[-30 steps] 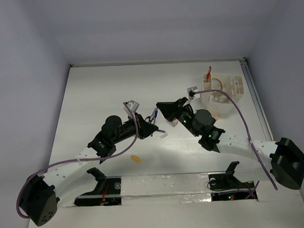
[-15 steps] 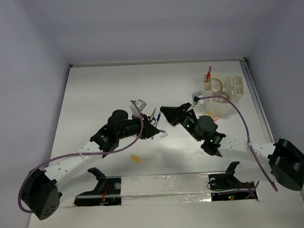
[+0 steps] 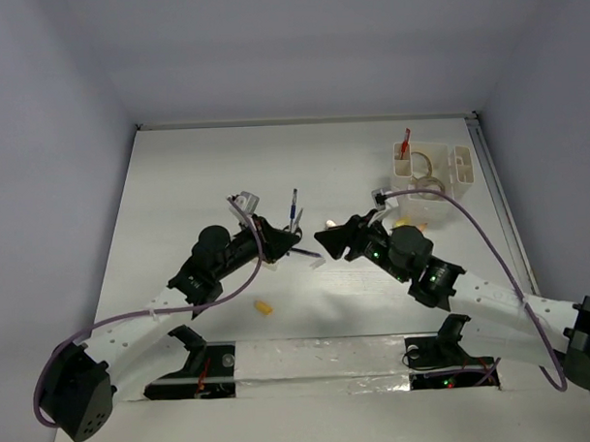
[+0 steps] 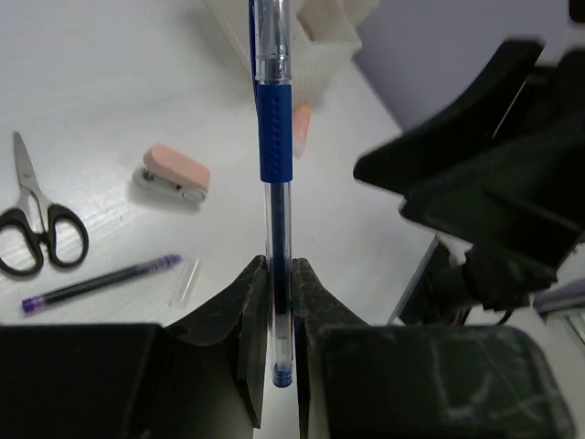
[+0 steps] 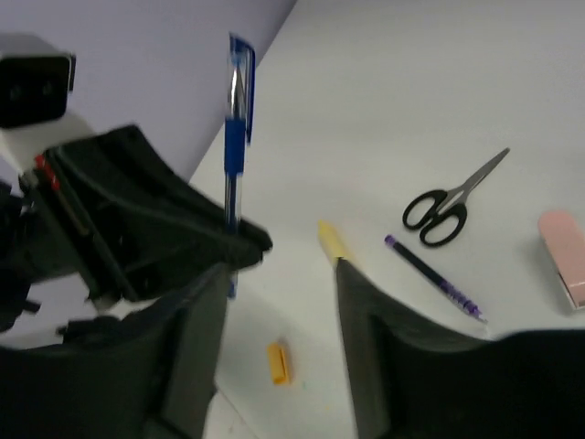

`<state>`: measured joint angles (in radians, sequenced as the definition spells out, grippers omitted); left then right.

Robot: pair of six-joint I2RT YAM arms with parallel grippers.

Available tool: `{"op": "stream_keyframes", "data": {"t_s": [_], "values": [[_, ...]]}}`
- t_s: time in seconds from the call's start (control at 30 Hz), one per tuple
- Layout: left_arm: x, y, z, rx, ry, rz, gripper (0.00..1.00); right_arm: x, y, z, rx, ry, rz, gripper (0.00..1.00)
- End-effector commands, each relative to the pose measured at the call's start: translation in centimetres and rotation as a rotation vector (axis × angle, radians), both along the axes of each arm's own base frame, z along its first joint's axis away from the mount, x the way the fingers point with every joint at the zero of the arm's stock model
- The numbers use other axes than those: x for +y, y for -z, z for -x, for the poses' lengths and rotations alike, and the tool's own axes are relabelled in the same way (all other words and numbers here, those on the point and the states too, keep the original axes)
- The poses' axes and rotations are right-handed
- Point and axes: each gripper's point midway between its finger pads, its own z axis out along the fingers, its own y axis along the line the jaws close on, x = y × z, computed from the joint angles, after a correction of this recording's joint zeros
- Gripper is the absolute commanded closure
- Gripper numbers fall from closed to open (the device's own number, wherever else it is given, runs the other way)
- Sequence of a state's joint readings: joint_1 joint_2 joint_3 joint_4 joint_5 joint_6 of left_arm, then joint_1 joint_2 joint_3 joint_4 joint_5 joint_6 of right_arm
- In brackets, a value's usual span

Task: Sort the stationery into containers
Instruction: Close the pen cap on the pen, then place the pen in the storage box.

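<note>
Blue pen (image 4: 273, 137) upright in left end effector (image 4: 279, 279), well inside table (image 3: 196, 166) edges.

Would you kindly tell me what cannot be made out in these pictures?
- Left wrist view: the top edge cuts off the organiser, hiding its compartments, and also the blue pen at its upper end.
- Right wrist view: the pink item is blurred and cut by the right edge.
- Top view: the organiser's contents are too small to identify.

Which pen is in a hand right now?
The blue pen, clamped in the left hand; the purple pen lies on the table, the red pen stands in the organiser.
</note>
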<state>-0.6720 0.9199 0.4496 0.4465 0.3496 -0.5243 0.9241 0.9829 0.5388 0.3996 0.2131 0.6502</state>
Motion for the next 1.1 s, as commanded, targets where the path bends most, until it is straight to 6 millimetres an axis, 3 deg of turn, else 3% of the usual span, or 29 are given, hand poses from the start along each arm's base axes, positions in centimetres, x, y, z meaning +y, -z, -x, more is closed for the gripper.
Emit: {"op": "stream_keyframes", "data": {"t_s": [0.0, 0.1, 0.23, 0.47, 0.83, 0.87, 0.9, 1.0, 1.03, 1.07], "values": [[0.9, -2.5, -1.1, -0.077, -0.092, 0.139, 1.0, -0.6, -1.3, 1.6, -0.021, -0.1, 0.045, 0.39], [0.7, -1.6, -0.4, -0.064, -0.062, 0.157, 1.0, 0.3, -3.2, 2.6, -0.06, -0.213, 0.07, 0.25], [0.2, -1.7, 0.4, -0.072, -0.005, 0.174, 1.0, 2.0, -4.8, 2.3, -0.093, -0.271, 0.08, 0.15], [-0.3, -2.7, 1.7, -0.11, 0.076, 0.212, 1.0, 4.2, -5.1, -1.2, -0.064, -0.29, 0.08, 0.15], [-0.7, -2.2, 2.3, -0.116, 0.121, 0.208, 1.0, 6.5, -4.5, -3.7, -0.051, -0.278, 0.08, 0.35], [-0.7, -2.1, 2.3, -0.114, 0.119, 0.206, 1.0, 6.4, -4.4, -4.1, -0.045, -0.27, 0.075, 0.4], [-0.7, -2.0, 2.3, -0.114, 0.121, 0.205, 1.0, 6.5, -4.1, -4.2, -0.04, -0.271, 0.074, 0.53], [-0.8, -1.6, 2.2, -0.108, 0.125, 0.192, 1.0, 6.6, -4.3, -4.5, -0.038, -0.26, 0.063, 0.68], [-0.9, -1.4, 2.0, -0.103, 0.12, 0.186, 1.0, 6.6, -4.3, -4.7, -0.037, -0.248, 0.065, 0.83], [-0.8, -1.3, 1.9, -0.107, 0.114, 0.175, 1.0, 6.5, -4.3, -4.9, -0.037, -0.238, 0.066, 0.9]]}}
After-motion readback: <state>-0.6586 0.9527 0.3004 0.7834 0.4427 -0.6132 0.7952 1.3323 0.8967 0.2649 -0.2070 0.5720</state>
